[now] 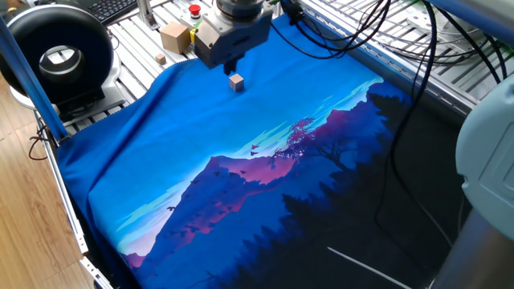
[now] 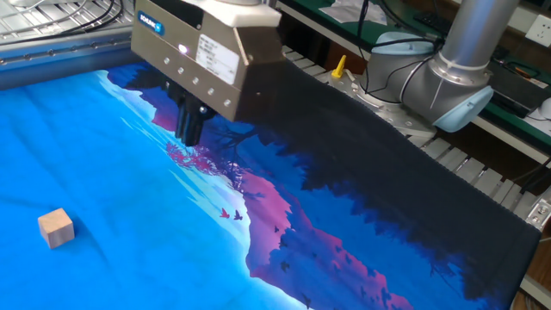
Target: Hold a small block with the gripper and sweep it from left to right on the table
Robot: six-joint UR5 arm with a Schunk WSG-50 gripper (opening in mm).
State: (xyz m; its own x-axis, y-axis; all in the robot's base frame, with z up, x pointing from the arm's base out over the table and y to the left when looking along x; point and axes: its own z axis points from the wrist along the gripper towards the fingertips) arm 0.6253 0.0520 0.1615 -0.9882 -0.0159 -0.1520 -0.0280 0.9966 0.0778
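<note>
1. Lying free on the table [image 2: 103,258] near the middle of its far side, the small block [image 2: 56,227] looks light, rigid and plain-faced; pinching two opposite flat sides should suit.
2. The gripper [image 2: 191,136] hovers apart from it, holding nothing; its fingers seem nearly together.

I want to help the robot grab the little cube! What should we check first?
1. Small block free on the table, nothing touching it: ok.
2. Claw holding nothing: ok.
3. Claw open wide enough for the block: not ok; the fingers are nearly together.
4. Claw right above the block: not ok; in the other fixed view it hangs well off to one side.
5. Cloth flat around the block: ok, only soft wrinkles.
6. Claw down at block height: not ok, it is above the cloth.
</note>
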